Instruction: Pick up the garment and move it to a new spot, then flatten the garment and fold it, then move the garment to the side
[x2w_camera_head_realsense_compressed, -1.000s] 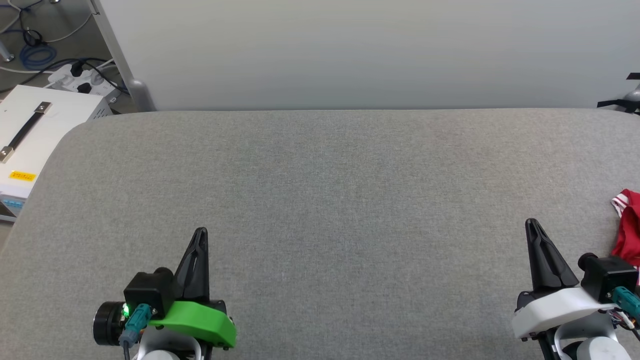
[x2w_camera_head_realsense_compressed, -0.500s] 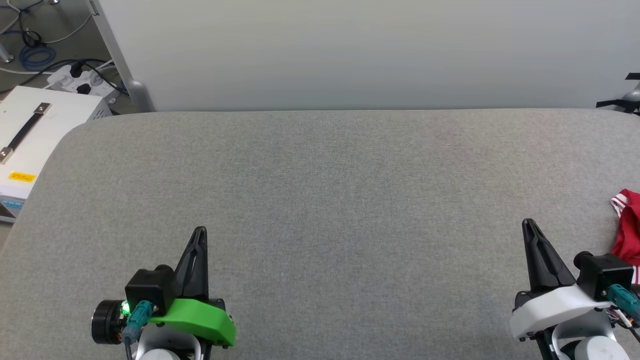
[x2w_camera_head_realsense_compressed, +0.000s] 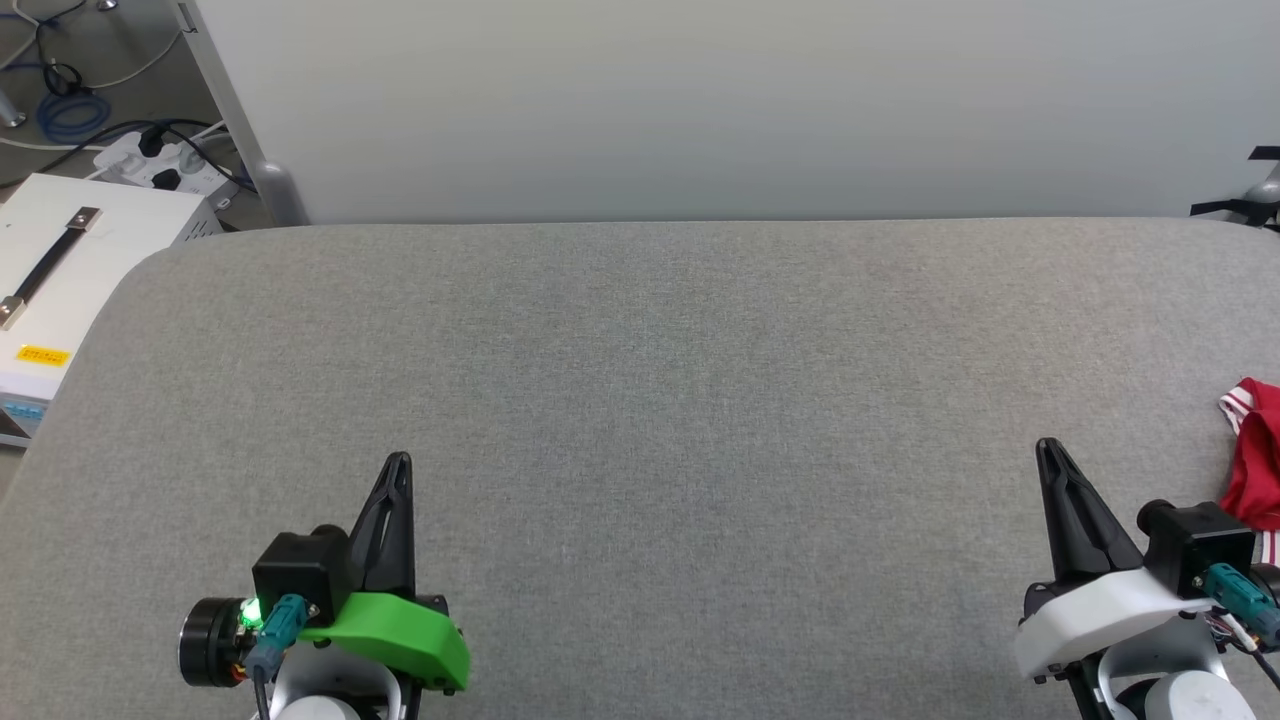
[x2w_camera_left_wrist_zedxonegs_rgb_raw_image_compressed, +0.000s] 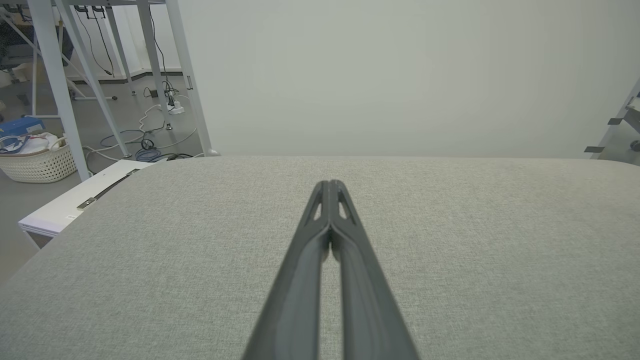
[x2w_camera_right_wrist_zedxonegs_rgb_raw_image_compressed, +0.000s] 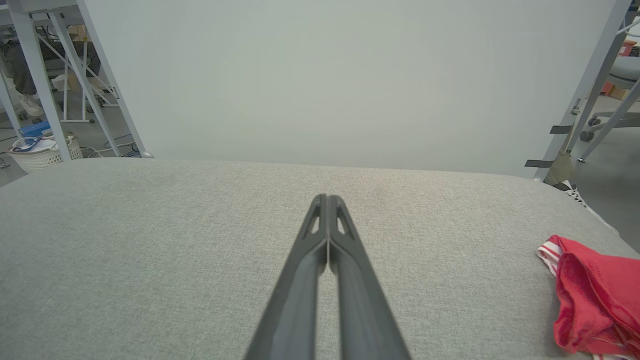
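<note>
The garment (x2w_camera_head_realsense_compressed: 1255, 455) is a crumpled red cloth with red-white striped trim, lying at the right edge of the grey padded table (x2w_camera_head_realsense_compressed: 680, 380); much of it is cut off by the picture's edge. In the right wrist view the garment (x2w_camera_right_wrist_zedxonegs_rgb_raw_image_compressed: 592, 297) lies low on the right, apart from the fingers. My right gripper (x2w_camera_head_realsense_compressed: 1047, 450) is shut and empty, just left of the garment, tips together (x2w_camera_right_wrist_zedxonegs_rgb_raw_image_compressed: 327, 198). My left gripper (x2w_camera_head_realsense_compressed: 399, 462) is shut and empty at the lower left, tips together (x2w_camera_left_wrist_zedxonegs_rgb_raw_image_compressed: 329, 184), far from the garment.
A white case with a black handle (x2w_camera_head_realsense_compressed: 60, 270) stands off the table's left edge, beside a power strip and cables (x2w_camera_head_realsense_compressed: 150, 150) on the floor. A pale wall panel (x2w_camera_head_realsense_compressed: 700, 100) rises behind the table. A wicker basket (x2w_camera_left_wrist_zedxonegs_rgb_raw_image_compressed: 37, 157) sits on the floor to the left.
The right gripper has drifted slightly left, away from the garment. The left gripper has hardly moved. Both stay shut.
</note>
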